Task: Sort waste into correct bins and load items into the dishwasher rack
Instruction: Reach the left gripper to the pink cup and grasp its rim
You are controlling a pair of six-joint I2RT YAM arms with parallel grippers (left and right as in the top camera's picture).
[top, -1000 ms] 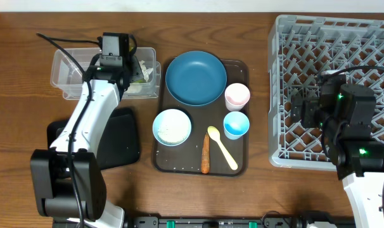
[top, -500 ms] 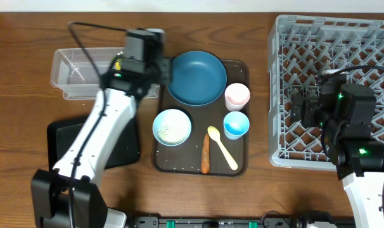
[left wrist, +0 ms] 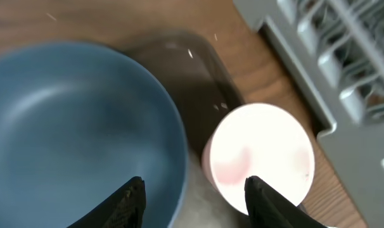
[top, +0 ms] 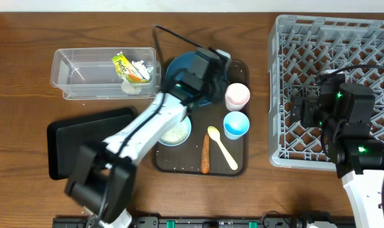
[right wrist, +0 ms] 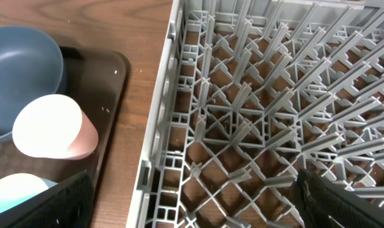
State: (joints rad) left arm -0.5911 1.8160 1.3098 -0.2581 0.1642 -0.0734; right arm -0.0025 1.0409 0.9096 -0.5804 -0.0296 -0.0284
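Note:
My left gripper [top: 218,85] is open and empty, hovering between the dark blue plate [top: 179,68] and the pink cup [top: 237,96]. In the left wrist view its fingers [left wrist: 195,183] frame the plate's rim [left wrist: 71,126] and the cup [left wrist: 262,158]. The white bowl [top: 177,134], light blue cup [top: 236,125], pale yellow spoon [top: 222,147] and orange carrot [top: 205,154] lie on the brown serving tray [top: 243,161]. The clear tub [top: 78,73] holds the yellow-green wrapper [top: 121,63] and tissue [top: 139,71]. My right gripper [right wrist: 192,183] is open and empty over the grey rack [top: 344,44].
The black tray [top: 65,142] lies at the front left, partly under my left arm. The left arm crosses the bowl and the plate. The rack's left wall [right wrist: 160,126] stands close to the serving tray [right wrist: 109,69] and the pink cup [right wrist: 52,126].
My left arm has swung right from the clear tub to above the plate and pink cup. The wrapper and tissue now show in the tub. The right arm has not moved.

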